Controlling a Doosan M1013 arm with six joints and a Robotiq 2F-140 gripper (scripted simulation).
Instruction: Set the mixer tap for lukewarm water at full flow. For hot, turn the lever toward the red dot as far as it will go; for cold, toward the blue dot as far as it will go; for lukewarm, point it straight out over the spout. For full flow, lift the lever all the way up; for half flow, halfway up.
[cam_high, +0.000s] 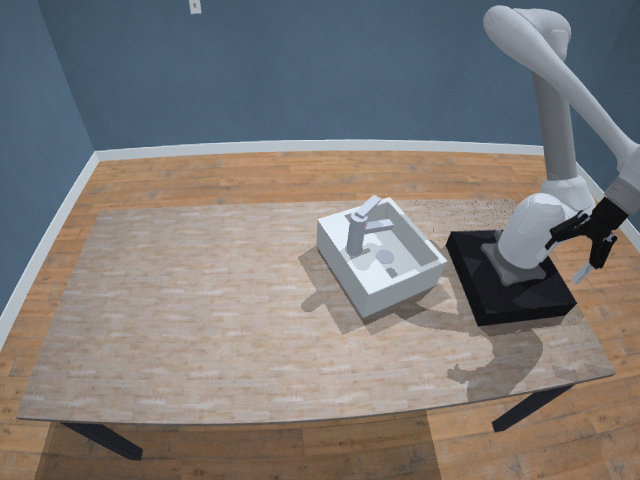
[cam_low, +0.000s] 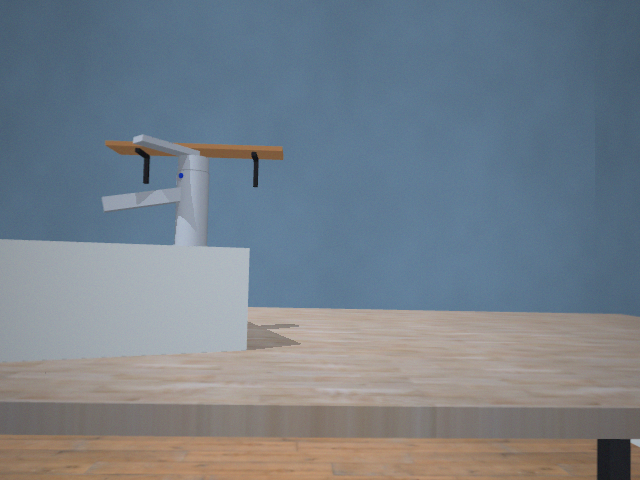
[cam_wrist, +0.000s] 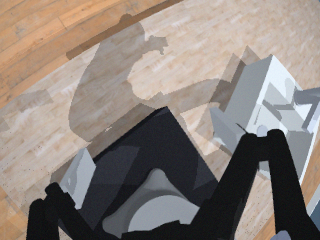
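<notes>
A white sink (cam_high: 408, 281) (cam_low: 124, 299) (cam_wrist: 248, 90) stands on the wooden table (cam_high: 180, 310) (cam_low: 413, 361) (cam_wrist: 200, 34). A grey mixer tap (cam_high: 355, 238) (cam_low: 192, 206) rises at the sink's back end. Its spout (cam_high: 381, 224) (cam_low: 136, 199) reaches out over the basin. The flat lever (cam_high: 367, 206) (cam_low: 164, 145) on top is tilted a little upward and, in the top view, is swung somewhat off the spout's line. A blue dot (cam_low: 180, 175) marks the tap body. My gripper (cam_high: 563, 263) (cam_wrist: 149, 139) is open and empty. It hangs to the right of the sink, beside the arm's base, far from the tap.
The arm stands on a black base plate (cam_high: 491, 294) (cam_wrist: 154, 140) right of the sink. A wooden shelf (cam_low: 227, 150) on black brackets hangs on the blue back wall. The table's right edge lies just beyond the base.
</notes>
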